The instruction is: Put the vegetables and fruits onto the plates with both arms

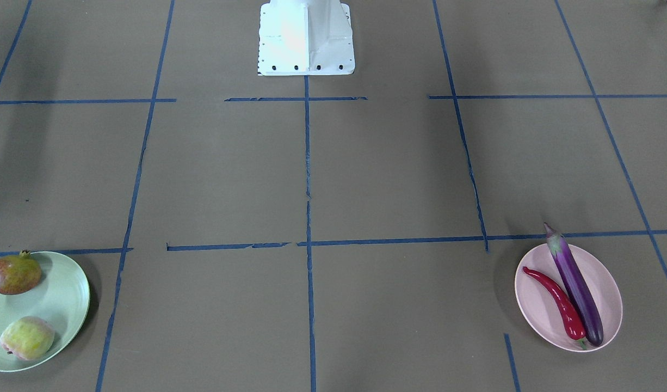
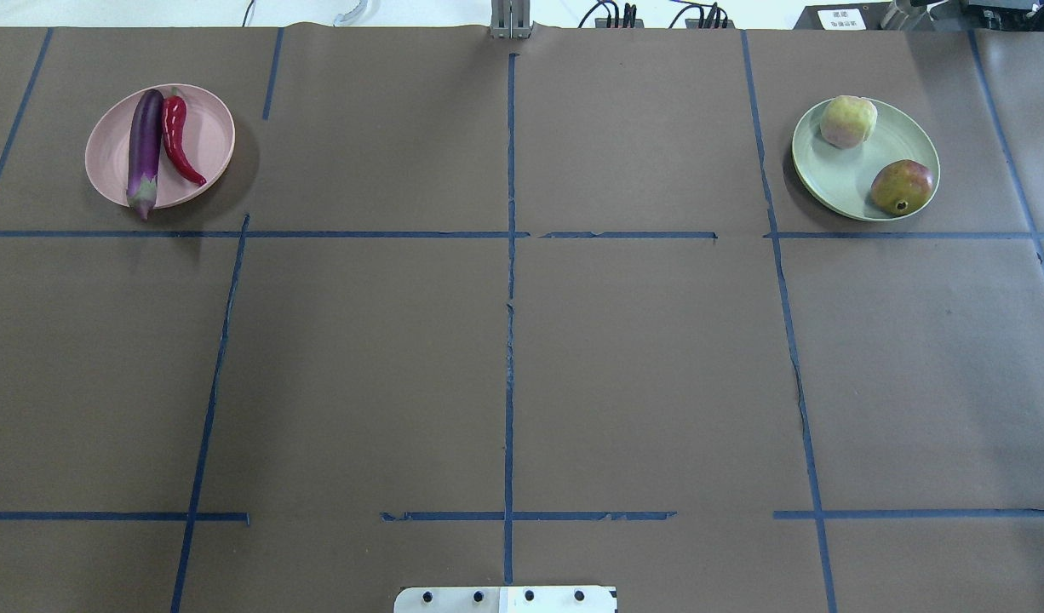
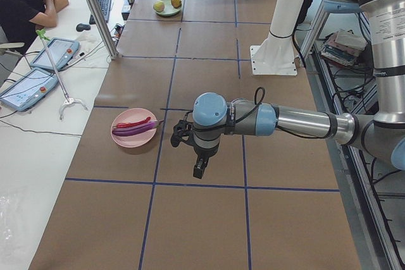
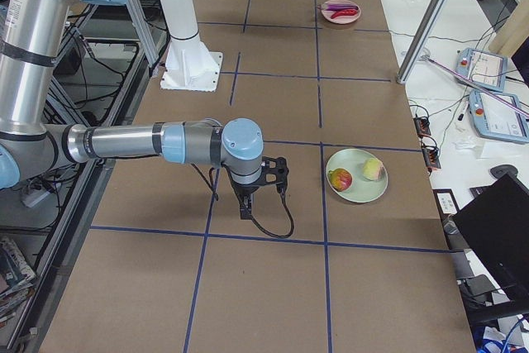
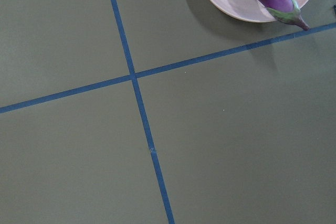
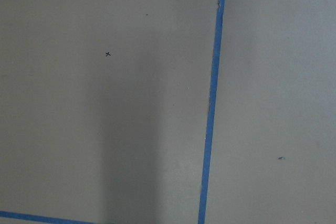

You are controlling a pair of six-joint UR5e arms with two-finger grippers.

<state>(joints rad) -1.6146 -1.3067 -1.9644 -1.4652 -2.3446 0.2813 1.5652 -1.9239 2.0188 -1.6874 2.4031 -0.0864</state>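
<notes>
Both plates loaded, hands hanging over bare worktop.

Logged eggplant (image 1: 575, 291) and chili (image 1: 556, 302) side by side on pink plate (image 1: 535, 316) at robot's left, with eggplant's cap end overhanging the rim on the robot's side. Logged pomegranate (image 1: 14, 275) and peach-like fruit (image 1: 27, 337) apart from each other on green plate (image 1: 67, 294) at robot's right. Noted plates well apart, on the worktop (image 1: 366, 179) side away from the robot. Saw left hand (image 3: 198, 170) pointing down near pink plate, and right hand (image 4: 245, 209) pointing down near green plate. Both hands are empty. Cannot tell opening of either hand.
</notes>
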